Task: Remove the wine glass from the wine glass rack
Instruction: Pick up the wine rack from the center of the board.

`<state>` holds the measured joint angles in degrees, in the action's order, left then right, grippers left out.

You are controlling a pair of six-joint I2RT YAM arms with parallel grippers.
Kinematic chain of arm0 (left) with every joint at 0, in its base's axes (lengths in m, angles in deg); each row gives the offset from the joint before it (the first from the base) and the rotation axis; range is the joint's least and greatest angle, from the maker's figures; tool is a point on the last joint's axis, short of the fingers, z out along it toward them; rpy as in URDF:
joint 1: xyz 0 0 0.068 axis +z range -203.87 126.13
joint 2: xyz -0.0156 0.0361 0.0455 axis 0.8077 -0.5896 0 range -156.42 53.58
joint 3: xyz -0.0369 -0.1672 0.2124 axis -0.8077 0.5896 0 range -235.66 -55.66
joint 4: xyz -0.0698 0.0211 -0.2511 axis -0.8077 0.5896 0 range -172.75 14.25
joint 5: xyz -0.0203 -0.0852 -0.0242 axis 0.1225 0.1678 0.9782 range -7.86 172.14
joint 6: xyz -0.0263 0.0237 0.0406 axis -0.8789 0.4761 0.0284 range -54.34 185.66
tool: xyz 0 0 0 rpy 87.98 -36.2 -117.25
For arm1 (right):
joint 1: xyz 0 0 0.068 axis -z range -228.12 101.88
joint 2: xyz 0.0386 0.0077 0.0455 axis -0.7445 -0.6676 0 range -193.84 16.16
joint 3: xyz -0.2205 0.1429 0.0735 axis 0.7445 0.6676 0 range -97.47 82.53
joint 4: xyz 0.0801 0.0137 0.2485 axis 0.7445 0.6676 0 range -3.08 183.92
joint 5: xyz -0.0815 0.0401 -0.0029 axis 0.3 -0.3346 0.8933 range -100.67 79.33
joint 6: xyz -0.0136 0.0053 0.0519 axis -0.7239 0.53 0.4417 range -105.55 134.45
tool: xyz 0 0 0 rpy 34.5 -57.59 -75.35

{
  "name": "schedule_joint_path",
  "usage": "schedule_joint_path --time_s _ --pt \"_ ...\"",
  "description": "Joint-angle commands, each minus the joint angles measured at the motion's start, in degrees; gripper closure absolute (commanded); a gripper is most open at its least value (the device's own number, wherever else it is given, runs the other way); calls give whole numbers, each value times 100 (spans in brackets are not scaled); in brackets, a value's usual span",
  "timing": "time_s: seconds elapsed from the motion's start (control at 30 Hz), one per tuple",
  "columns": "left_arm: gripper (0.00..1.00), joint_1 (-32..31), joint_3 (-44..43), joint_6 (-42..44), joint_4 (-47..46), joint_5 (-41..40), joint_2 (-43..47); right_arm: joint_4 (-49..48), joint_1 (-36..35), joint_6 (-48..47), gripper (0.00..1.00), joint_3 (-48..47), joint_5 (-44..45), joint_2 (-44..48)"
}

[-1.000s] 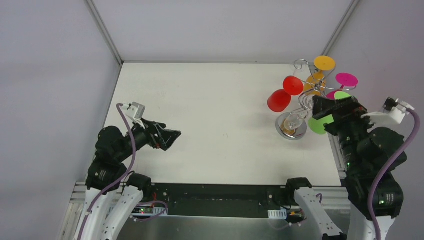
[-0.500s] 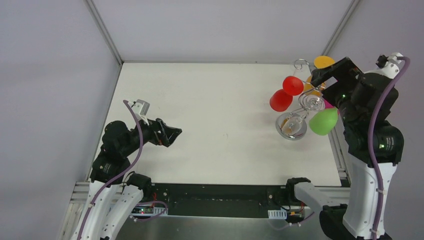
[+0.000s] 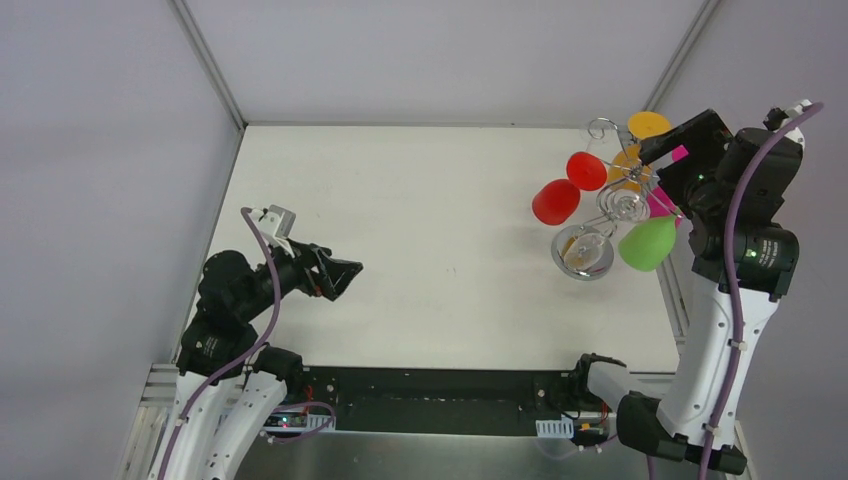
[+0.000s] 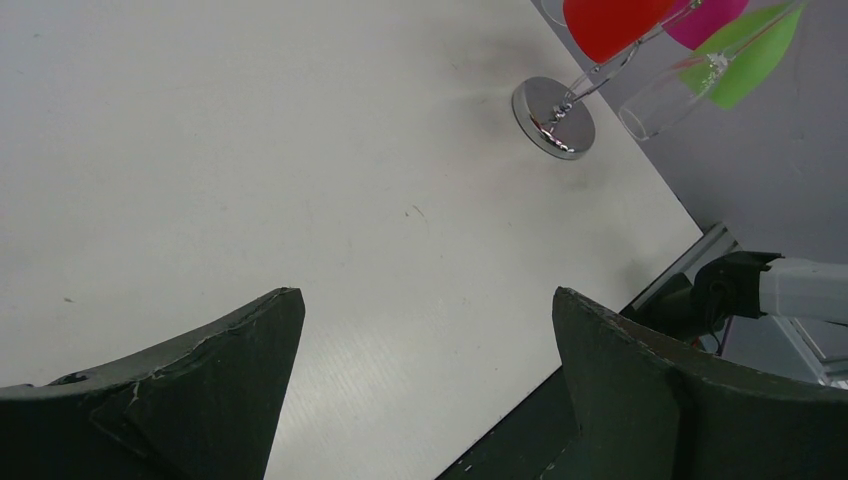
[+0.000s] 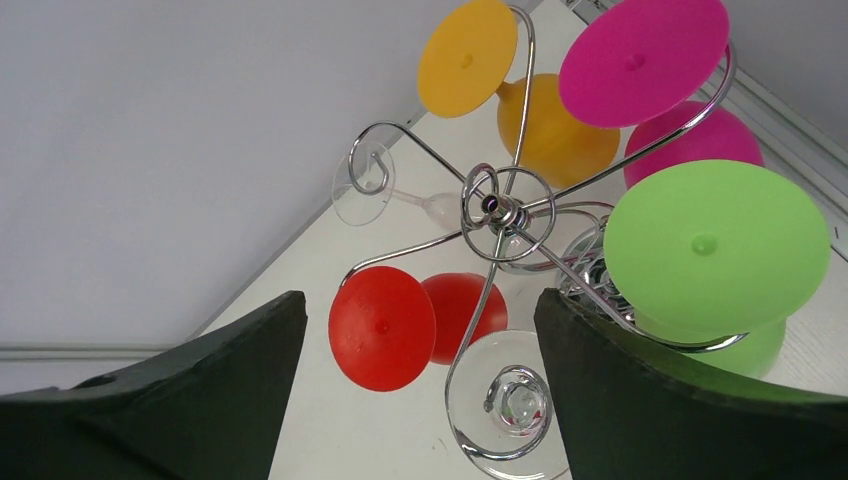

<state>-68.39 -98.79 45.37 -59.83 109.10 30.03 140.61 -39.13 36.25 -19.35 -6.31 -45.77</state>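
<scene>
The wine glass rack stands at the table's 2 o'clock corner, close to the right edge and the walls. Its coloured glasses hang bowl-down from the curled arms. The right hand hovers over the rack's top, fingers wide and holding nothing. The left hand, equally wide and empty, hangs over the table at 8 o'clock. The best approach is probably to close on one stem just under its foot, likely the green glass nearest the right hand, and slide it outward along its wire. Open room lies toward 9 o'clock; the neighbouring glasses crowd close.
</scene>
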Motion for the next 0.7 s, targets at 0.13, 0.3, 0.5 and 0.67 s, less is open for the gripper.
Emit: schedule_joint_path --time_s 0.13,0.3,0.5,0.67 --pt "0 68 81 20 -261 217 135 -566 678 425 15 534 -1337 87" --pt "1 75 98 -9 -261 242 200 -902 1026 691 24 851 -1567 15" --pt "1 73 103 1 -262 262 255 -1274 1085 885 29 1014 -1649 29" --pt "0 64 107 -1 -261 281 307 -1673 1138 1088 35 1328 -1805 48"
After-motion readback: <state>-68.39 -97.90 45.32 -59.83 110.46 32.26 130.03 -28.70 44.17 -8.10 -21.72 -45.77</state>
